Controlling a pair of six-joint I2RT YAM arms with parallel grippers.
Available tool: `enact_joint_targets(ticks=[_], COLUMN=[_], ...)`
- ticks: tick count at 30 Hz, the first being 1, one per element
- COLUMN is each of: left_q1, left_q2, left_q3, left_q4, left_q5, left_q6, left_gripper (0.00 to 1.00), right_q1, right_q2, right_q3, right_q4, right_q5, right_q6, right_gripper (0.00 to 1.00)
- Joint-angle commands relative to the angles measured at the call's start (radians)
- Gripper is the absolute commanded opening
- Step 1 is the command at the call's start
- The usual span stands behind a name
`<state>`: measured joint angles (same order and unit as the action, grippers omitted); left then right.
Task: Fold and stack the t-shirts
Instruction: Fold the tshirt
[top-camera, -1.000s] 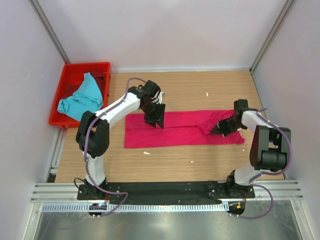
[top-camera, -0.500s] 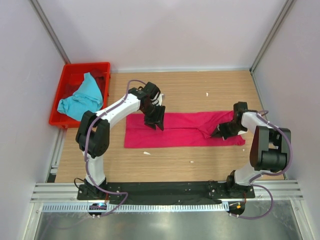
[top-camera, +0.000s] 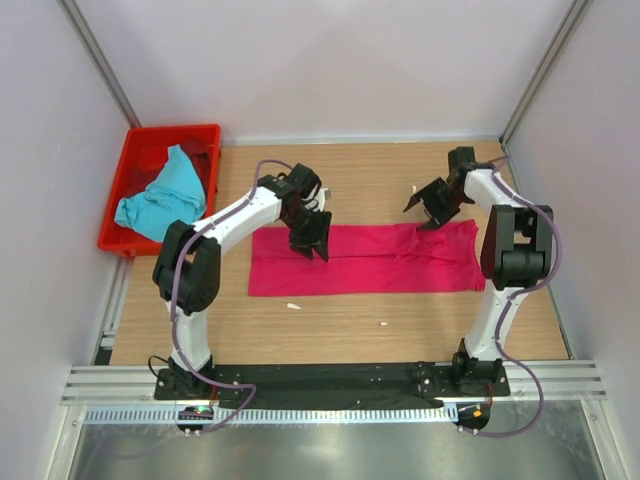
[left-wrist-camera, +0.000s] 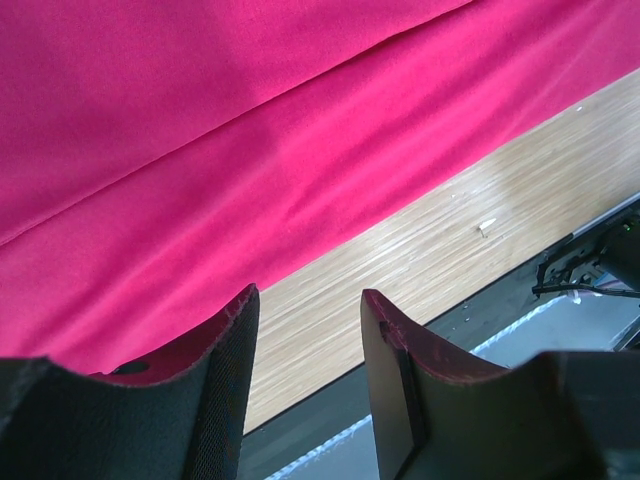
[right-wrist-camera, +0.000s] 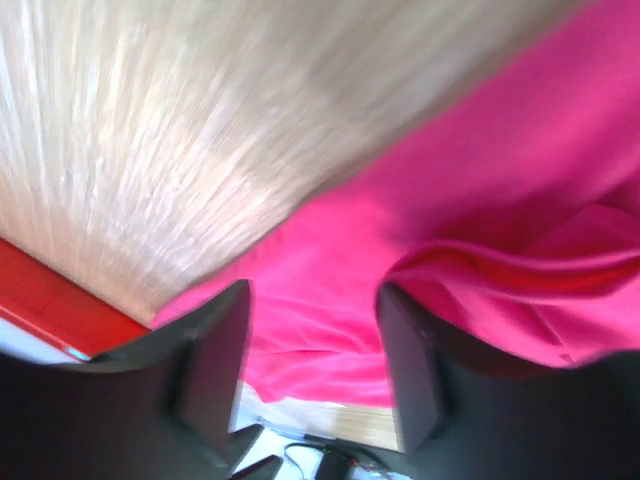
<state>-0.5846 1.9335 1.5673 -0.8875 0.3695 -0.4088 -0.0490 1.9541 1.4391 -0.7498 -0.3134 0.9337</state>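
Table (top-camera: 400, 170): wood top, under both grippers.

Magenta-pink t-shirt (top-camera: 380, 258): flat in a long folded band. Its lengthwise fold sits below the left gripper (top-camera: 311, 246). Its right end lies just to the near side of the right gripper (top-camera: 422, 212).

Red crate (top-camera: 170, 131): well off to the left of the left gripper, at the table's edge.

Turquoise-blue t-shirt (top-camera: 160, 195): crumpled inside the crate.

Left gripper: fingers (left-wrist-camera: 225, 400) spread, nothing between them, low over the magenta cloth.

Right gripper: fingers (right-wrist-camera: 215, 360) spread, gripping nothing; wrist view blurred, with magenta folds and bare wood beyond them.
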Motion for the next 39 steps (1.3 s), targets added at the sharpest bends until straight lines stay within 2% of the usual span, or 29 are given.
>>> enact_joint_targets(ticks=[1, 3, 5, 8, 10, 11, 12, 14, 15, 16, 19, 21, 24, 31, 39], left_q1=[0.002, -0.007, -0.027, -0.128, -0.171, -0.193, -0.231, -0.264, -0.296, -0.31, -0.356, -0.371, -0.379, -0.388, -0.391], left_q2=[0.007, 0.007, -0.005, -0.018, -0.001, 0.028, 0.051, 0.097, 0.154, 0.182, 0.29, 0.375, 0.439, 0.513, 0.541], left_q3=[0.036, 0.033, 0.033, 0.031, 0.045, 0.056, 0.083, 0.134, 0.196, 0.233, 0.374, 0.484, 0.595, 0.658, 0.683], left_q4=[0.016, 0.051, 0.097, 0.234, 0.352, 0.384, 0.439, 0.464, 0.47, 0.469, 0.472, 0.449, 0.415, 0.447, 0.456], left_q5=[0.061, 0.075, 0.082, 0.023, -0.01, -0.02, -0.032, -0.076, -0.119, -0.138, -0.237, -0.291, -0.362, -0.46, -0.411], left_q6=[0.037, 0.041, 0.045, 0.054, 0.059, 0.062, 0.07, 0.068, 0.064, 0.064, 0.057, 0.053, 0.044, 0.039, 0.004], left_gripper=[0.47, 0.48, 0.49, 0.52, 0.55, 0.6, 0.63, 0.63, 0.63, 0.61, 0.61, 0.61, 0.61, 0.57, 0.57], right_q1=[0.023, 0.015, -0.014, -0.049, -0.052, -0.052, -0.054, -0.057, -0.06, -0.06, -0.06, -0.06, -0.06, -0.066, -0.066], right_q2=[-0.015, -0.101, -0.156, -0.225, -0.25, -0.259, -0.268, -0.285, -0.282, -0.273, -0.248, -0.235, -0.228, -0.205, -0.207], right_q3=[0.113, 0.093, 0.04, -0.038, -0.065, -0.089, -0.104, -0.143, -0.146, -0.147, -0.137, -0.128, -0.118, -0.134, -0.16], right_q4=[-0.126, -0.16, -0.163, -0.146, -0.128, -0.119, -0.094, -0.063, -0.034, -0.02, 0.016, 0.029, 0.036, 0.087, 0.106], right_q5=[0.053, 0.147, 0.248, 0.287, 0.345, 0.381, 0.404, 0.421, 0.428, 0.422, 0.381, 0.376, 0.399, 0.349, 0.335], right_q6=[-0.182, -0.251, -0.329, -0.389, -0.417, -0.444, -0.453, -0.466, -0.472, -0.472, -0.46, -0.46, -0.492, -0.49, -0.495], right_gripper=[0.66, 0.75, 0.75, 0.69, 0.63, 0.6, 0.52, 0.43, 0.36, 0.35, 0.38, 0.46, 0.47, 0.42, 0.4])
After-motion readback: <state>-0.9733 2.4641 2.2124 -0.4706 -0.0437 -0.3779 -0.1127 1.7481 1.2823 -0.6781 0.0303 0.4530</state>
